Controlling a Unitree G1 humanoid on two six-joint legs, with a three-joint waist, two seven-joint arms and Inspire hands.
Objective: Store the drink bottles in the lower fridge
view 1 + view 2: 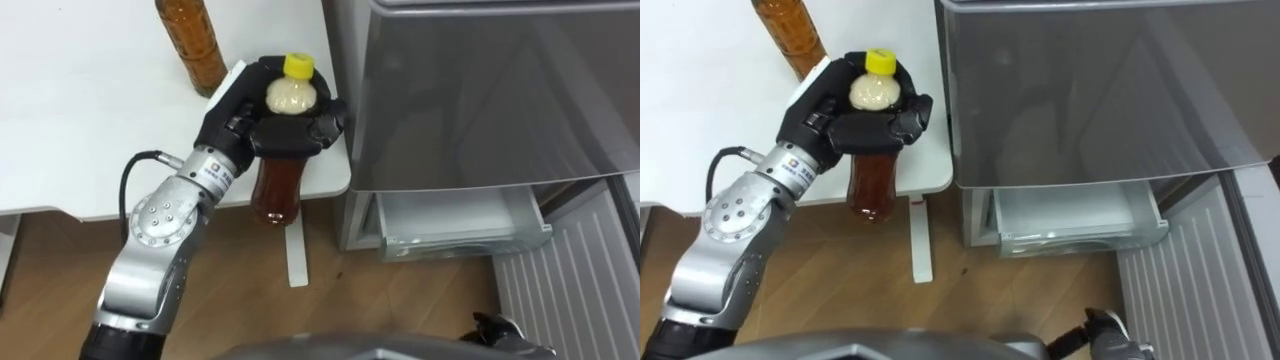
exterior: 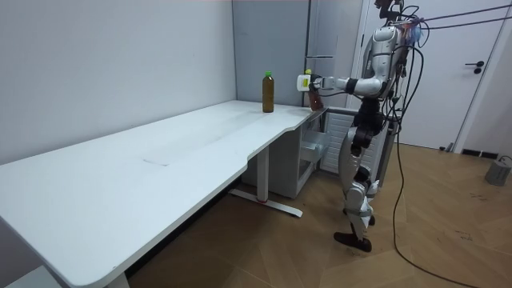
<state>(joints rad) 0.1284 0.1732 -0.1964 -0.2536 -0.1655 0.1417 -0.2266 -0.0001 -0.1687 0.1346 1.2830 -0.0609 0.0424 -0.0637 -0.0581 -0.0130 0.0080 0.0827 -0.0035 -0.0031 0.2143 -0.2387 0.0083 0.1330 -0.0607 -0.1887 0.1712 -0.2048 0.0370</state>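
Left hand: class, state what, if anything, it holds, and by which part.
The left hand is curled round the yellow-capped bottle of brown drink, gripping its upper part just below the cap.

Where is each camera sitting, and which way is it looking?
Left eye view: on the robot's head, looking down at the table corner, the fridge and its open drawer; the left arm enters lower left, left hand shut on a bottle.
Right eye view: same head, slightly aside, same downward look; left arm too, right hand at the bottom edge.
Room view: off the table's far end, facing along it to the whole robot by the fridge.
Shared: all show the held bottle and a second bottle on the table.
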